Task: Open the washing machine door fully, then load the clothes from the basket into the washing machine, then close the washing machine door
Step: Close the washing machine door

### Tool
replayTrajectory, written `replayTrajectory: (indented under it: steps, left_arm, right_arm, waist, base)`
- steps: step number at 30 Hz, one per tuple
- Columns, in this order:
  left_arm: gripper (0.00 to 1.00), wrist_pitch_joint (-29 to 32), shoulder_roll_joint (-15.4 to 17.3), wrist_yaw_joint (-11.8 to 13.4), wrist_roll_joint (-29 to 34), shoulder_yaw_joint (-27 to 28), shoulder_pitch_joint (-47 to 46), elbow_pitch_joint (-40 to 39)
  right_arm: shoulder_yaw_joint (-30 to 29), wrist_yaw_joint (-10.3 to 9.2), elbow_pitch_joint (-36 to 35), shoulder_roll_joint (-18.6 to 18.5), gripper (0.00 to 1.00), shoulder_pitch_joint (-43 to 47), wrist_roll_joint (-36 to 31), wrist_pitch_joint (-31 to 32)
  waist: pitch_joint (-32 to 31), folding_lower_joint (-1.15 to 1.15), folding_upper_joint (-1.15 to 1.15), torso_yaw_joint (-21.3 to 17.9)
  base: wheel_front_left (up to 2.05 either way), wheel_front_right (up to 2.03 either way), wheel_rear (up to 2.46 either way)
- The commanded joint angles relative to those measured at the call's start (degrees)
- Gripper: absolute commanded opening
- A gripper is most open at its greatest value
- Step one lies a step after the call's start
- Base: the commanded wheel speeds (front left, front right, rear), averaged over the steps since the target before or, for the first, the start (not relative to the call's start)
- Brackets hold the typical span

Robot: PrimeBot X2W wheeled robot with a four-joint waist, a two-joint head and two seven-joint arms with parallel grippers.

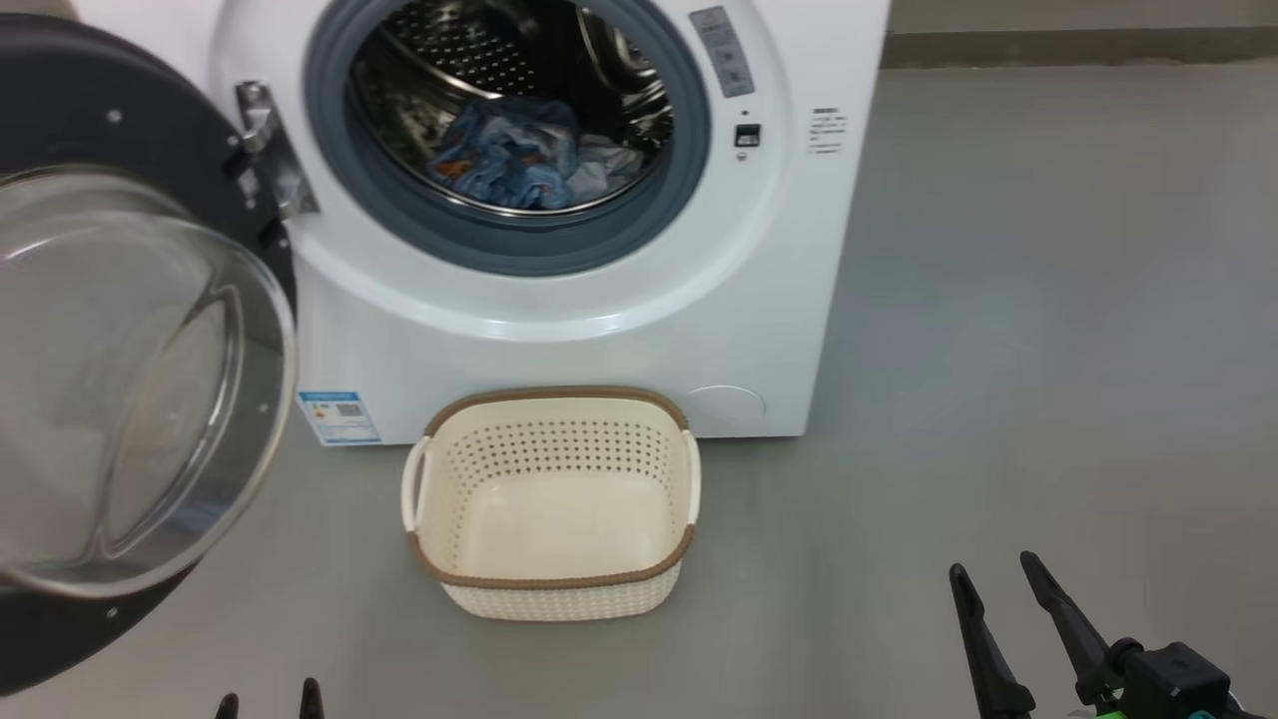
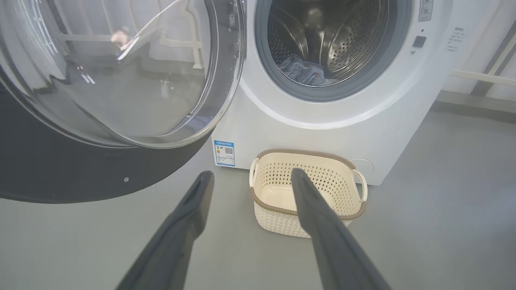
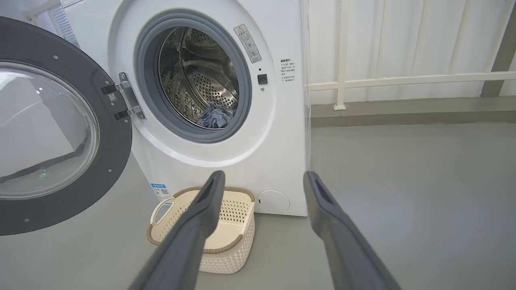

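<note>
I see my left end effector (image 2: 250, 174) spread wide, holding nothing. My right end effector (image 3: 263, 174) gapes just as wide, empty, well apart from the basket (image 1: 559, 584).

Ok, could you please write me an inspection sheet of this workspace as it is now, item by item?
surface: smooth grey floor.
job's things: washing machine door swung wide open on the robot's left; clothes lying inside the drum of the washing machine; basket empty and upright on the floor, just in front of the machine.
clutter: nothing seen.
grippers: left gripper open, holding nothing; right gripper open, holding nothing; both away from the basket and the door.
cables: nothing seen.
surroundings: white rail along a pale wall beyond the machine; blue label sticker low on the machine's front.
</note>
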Motion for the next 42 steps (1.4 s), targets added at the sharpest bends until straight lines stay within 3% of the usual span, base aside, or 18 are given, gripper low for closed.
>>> replayTrajectory:
  steps: [1,22,31,42]
  left_arm:
    - [1.00,-0.38,0.49,0.37,-0.37,1.73,-1.45,-1.68]
    - [1.00,-0.38,0.49,0.44,-0.23,2.28,-0.38,-1.83]
    - [1.00,-0.38,0.49,-0.09,0.29,2.81,-0.10,-1.91]
    - [1.00,-0.38,0.49,0.32,-0.07,3.66,0.12,-2.80]
  right_arm:
    - [1.27,0.09,-1.40,-0.71,1.00,-0.93,-0.36,-0.28]
    - [2.41,0.09,-1.13,-0.56,1.00,-0.96,-0.11,-0.28]
    - [2.77,0.09,-1.03,0.18,1.00,-0.84,-0.17,-0.28]
    - [3.78,0.09,-0.48,0.01,1.00,-2.03,-0.06,-0.28]
  waist:
    - [-0.10,0.00,0.00,3.15]
    - [-1.64,0.00,0.00,21.38]
    - [-2.10,0.00,0.00,24.84]
    - [-1.54,0.00,0.00,25.49]
  base:
    - [0.00,0.00,0.00]
    - [0.00,0.00,0.00]
    - [0.00,0.00,0.00]
    - [0.00,0.00,0.00]
